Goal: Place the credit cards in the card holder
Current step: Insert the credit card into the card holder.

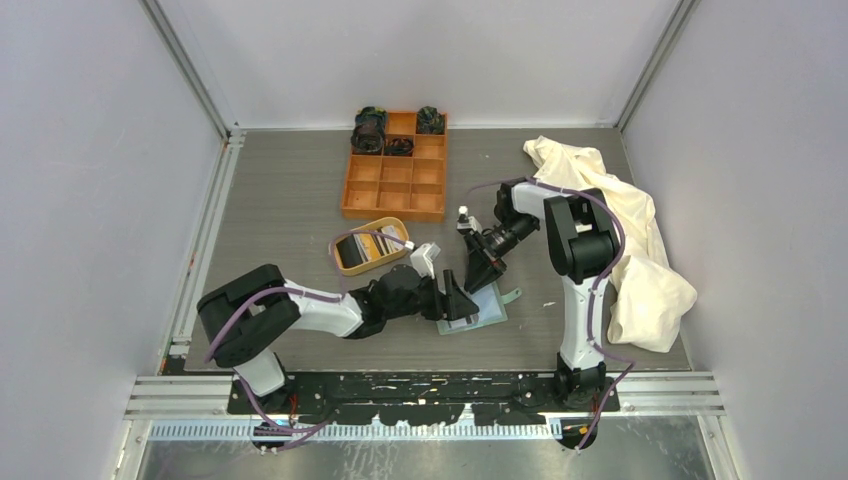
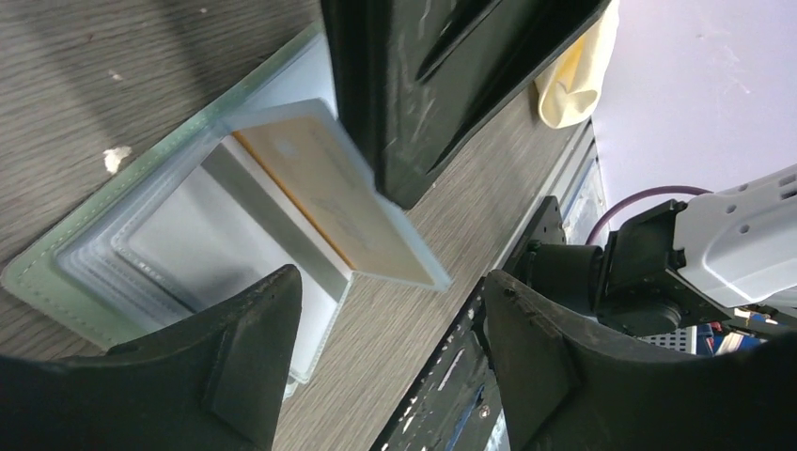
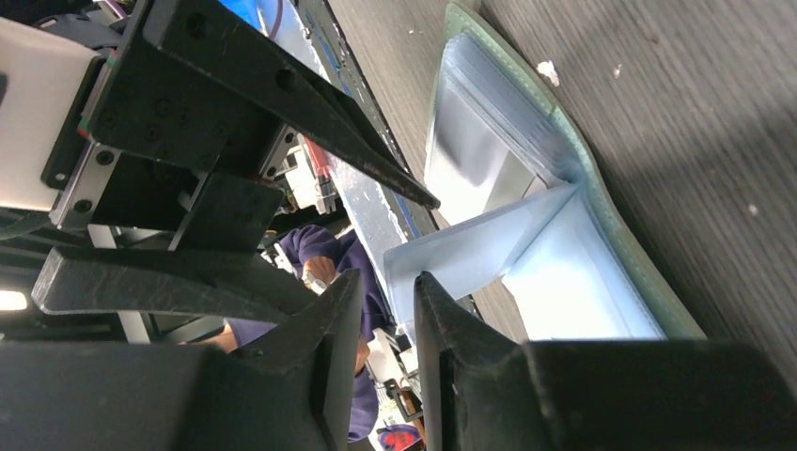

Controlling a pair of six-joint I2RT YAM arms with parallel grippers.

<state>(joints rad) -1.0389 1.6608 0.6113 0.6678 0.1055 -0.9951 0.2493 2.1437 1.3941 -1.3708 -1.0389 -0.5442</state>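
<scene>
The sage-green card holder (image 1: 485,312) lies open on the table, pale pockets up; its green rim shows in the left wrist view (image 2: 56,282) and the right wrist view (image 3: 601,207). A clear pocket page with a tan card (image 2: 329,197) in it stands tilted up; its pale blue side faces the right wrist camera (image 3: 470,249). My right gripper (image 1: 480,278) hangs over it with a narrow gap between the jaws (image 3: 387,301), one fingertip (image 2: 399,183) against the page's raised end. My left gripper (image 1: 462,300) is wide open and empty over the holder (image 2: 390,319). More cards (image 1: 355,248) lie in the oval tray.
The oval tan tray (image 1: 345,264) sits left of the holder. An orange nine-compartment box (image 1: 395,185) with dark items in its far cells stands behind. A cream cloth (image 1: 620,240) is heaped at the right, by the right arm. The table's near edge runs close to the holder.
</scene>
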